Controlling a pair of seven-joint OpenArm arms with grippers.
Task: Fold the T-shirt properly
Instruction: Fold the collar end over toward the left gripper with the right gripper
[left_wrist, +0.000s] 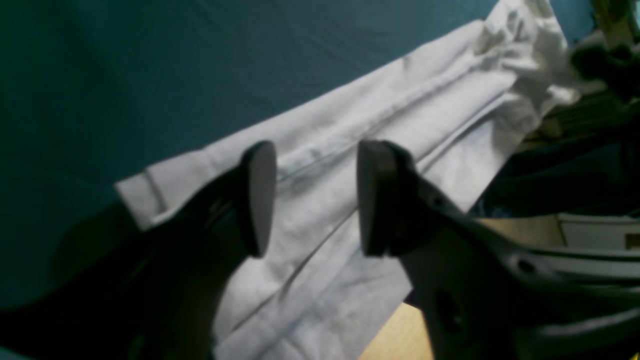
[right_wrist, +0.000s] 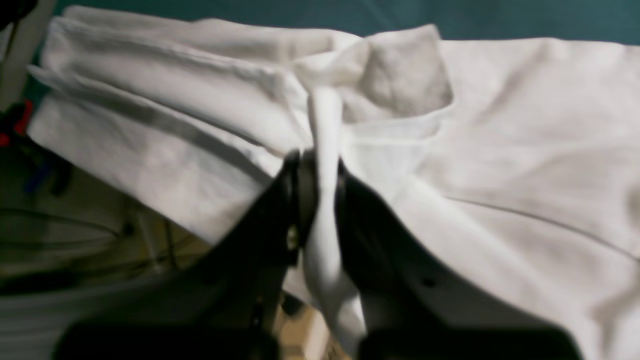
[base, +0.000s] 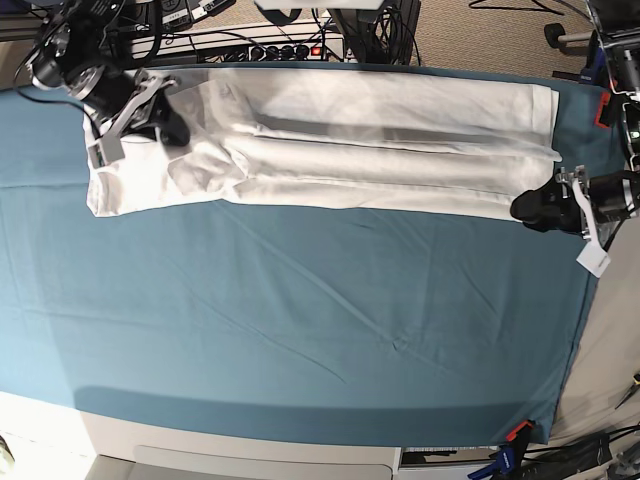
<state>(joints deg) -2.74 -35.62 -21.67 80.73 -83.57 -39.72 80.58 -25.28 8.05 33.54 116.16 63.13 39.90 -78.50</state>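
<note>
teal cloth (base: 300, 330): covers table. t-shirt (base: 380, 140): long folded band along far edge. right gripper (right_wrist: 320, 175): clamped on bunched fabric at one end. left gripper (left_wrist: 315, 200): jaws apart, empty, over opposite end; should pinch all layers squarely before lifting.

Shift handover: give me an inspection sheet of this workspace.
Surface: teal cloth covers the table, lightly creased.
Job's things: T-shirt lies along the far edge, folded into a long strip, its left end bunched.
Clutter: nothing seen on the cloth.
Grippers: right gripper shut on a pinch of T-shirt at the bunched end; left gripper open over the other end, holding nothing.
Cables: bundle behind the far edge, off the cloth.
Surroundings: clamps at the cloth's right corners; floor beyond the table.
</note>
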